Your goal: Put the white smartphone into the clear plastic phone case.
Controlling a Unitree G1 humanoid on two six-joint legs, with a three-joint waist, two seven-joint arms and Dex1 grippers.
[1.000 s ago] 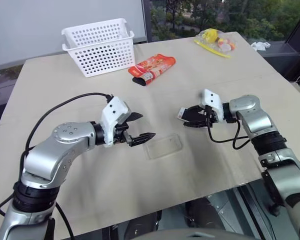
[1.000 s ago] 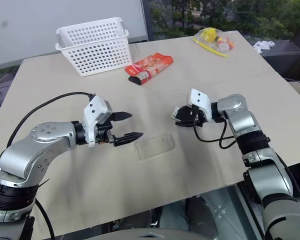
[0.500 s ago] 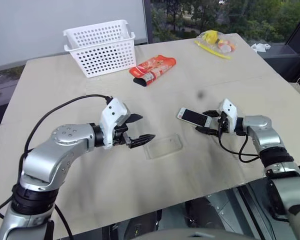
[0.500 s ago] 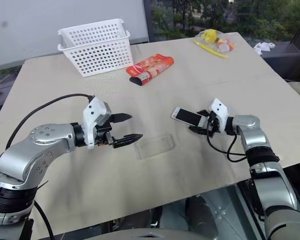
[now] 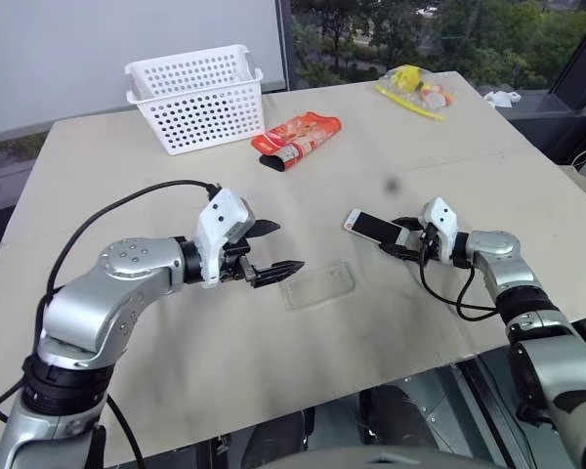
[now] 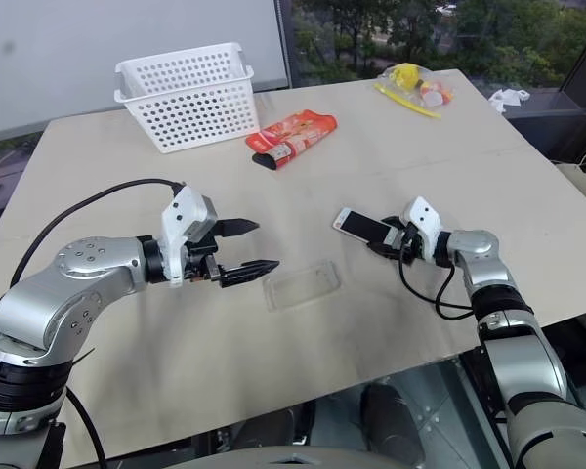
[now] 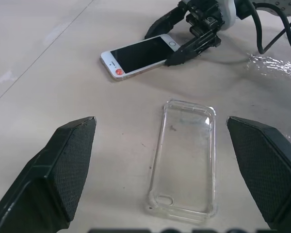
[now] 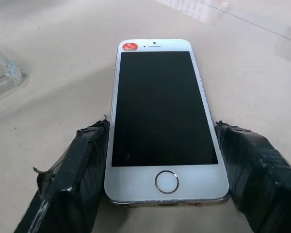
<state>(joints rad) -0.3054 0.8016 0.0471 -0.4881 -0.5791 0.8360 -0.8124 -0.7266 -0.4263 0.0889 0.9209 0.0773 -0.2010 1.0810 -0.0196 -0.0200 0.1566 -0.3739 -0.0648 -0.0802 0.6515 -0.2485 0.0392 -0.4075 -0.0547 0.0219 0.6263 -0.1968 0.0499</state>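
Left gripper [image 5: 276,248] wide open, nothing in it, hovering just left of the clear case [image 5: 318,286]. Case lies flat and empty on the table [image 5: 176,391], between the two grippers. Right gripper [image 5: 398,237] low on the table, its fingers [image 8: 82,165] flanking the home-button end of the phone [image 5: 373,228]; left finger looks to be touching the edge, can't tell if it's really clamped. Phone flat, screen up, apart from the case. Further back: red snack packet [image 5: 297,138], white basket [image 5: 197,97], yellow bag [image 5: 415,83] at the far edge.
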